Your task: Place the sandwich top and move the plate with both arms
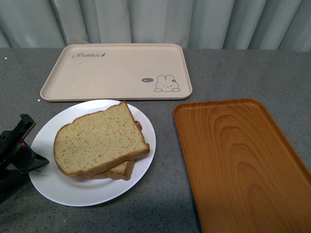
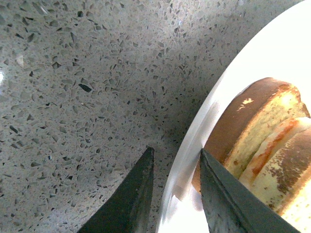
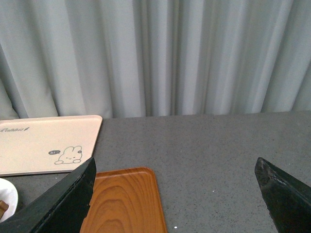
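Observation:
The sandwich top (image 1: 99, 138), a plain speckled bread slice, lies on top of a lower slice (image 1: 122, 170) on the white plate (image 1: 73, 191). My left gripper (image 1: 22, 145) is at the plate's left edge. In the left wrist view it (image 2: 176, 150) is open, with the plate's rim (image 2: 187, 145) between its fingers, one finger over the table and one over the plate beside the stacked bread (image 2: 252, 116). My right gripper (image 3: 175, 165) is wide open and empty, raised above the table. It does not show in the front view.
A beige rabbit-printed tray (image 1: 116, 70) lies behind the plate. An orange wood-grain tray (image 1: 238, 155) lies to the plate's right. Both also show in the right wrist view, beige tray (image 3: 43, 145) and orange tray (image 3: 121, 199). A grey curtain (image 3: 155, 53) hangs behind the speckled grey table (image 1: 165, 204).

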`<state>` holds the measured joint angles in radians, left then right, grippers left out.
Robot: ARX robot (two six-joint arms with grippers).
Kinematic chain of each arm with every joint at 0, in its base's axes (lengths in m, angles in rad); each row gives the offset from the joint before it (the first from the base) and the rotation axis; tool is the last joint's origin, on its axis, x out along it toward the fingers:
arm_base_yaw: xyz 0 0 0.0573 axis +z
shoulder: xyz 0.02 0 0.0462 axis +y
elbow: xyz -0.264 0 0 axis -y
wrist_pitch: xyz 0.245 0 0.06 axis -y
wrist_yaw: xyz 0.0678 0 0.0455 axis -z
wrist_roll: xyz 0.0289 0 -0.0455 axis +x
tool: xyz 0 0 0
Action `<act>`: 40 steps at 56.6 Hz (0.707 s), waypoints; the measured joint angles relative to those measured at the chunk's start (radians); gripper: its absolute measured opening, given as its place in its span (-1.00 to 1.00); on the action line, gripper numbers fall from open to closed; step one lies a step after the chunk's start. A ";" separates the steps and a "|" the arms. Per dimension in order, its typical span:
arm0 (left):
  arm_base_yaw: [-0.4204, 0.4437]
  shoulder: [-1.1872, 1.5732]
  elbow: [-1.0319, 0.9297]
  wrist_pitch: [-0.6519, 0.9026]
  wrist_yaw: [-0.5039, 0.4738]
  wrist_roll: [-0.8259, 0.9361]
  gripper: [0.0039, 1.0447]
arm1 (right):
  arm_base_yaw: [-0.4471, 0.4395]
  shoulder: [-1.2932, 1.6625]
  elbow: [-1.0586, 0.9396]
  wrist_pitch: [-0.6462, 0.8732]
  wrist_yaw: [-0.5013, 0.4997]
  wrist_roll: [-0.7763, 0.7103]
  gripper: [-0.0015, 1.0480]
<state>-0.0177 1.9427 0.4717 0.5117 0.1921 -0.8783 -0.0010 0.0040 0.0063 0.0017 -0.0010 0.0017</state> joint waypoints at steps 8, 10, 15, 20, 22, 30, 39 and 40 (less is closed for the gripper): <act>-0.004 0.010 0.004 0.009 0.029 -0.005 -0.70 | 0.000 0.000 0.000 0.000 0.000 0.000 0.83; -0.004 0.010 0.005 0.013 0.040 -0.007 -0.76 | 0.000 0.000 0.000 0.000 0.000 0.000 0.83; -0.002 0.007 0.008 0.020 0.060 -0.015 -0.87 | 0.000 0.000 0.000 0.000 0.000 0.000 0.83; 0.002 0.001 0.008 0.023 0.070 -0.022 -0.90 | 0.000 0.000 0.000 0.000 0.000 0.000 0.83; 0.003 -0.002 0.008 0.024 0.072 -0.024 -0.90 | 0.000 0.000 0.000 0.000 0.000 0.000 0.83; 0.008 -0.032 -0.005 0.023 0.081 -0.046 -0.90 | 0.000 0.000 0.000 0.000 0.000 0.000 0.83; 0.015 -0.123 -0.034 -0.021 0.090 -0.089 -0.92 | 0.000 0.000 0.000 0.000 0.000 0.000 0.83; 0.018 -0.136 -0.040 -0.026 0.090 -0.093 -0.92 | 0.000 0.000 0.000 0.000 0.000 0.000 0.83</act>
<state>-0.0002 1.8065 0.4320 0.4854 0.2825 -0.9710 -0.0010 0.0040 0.0063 0.0017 -0.0010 0.0017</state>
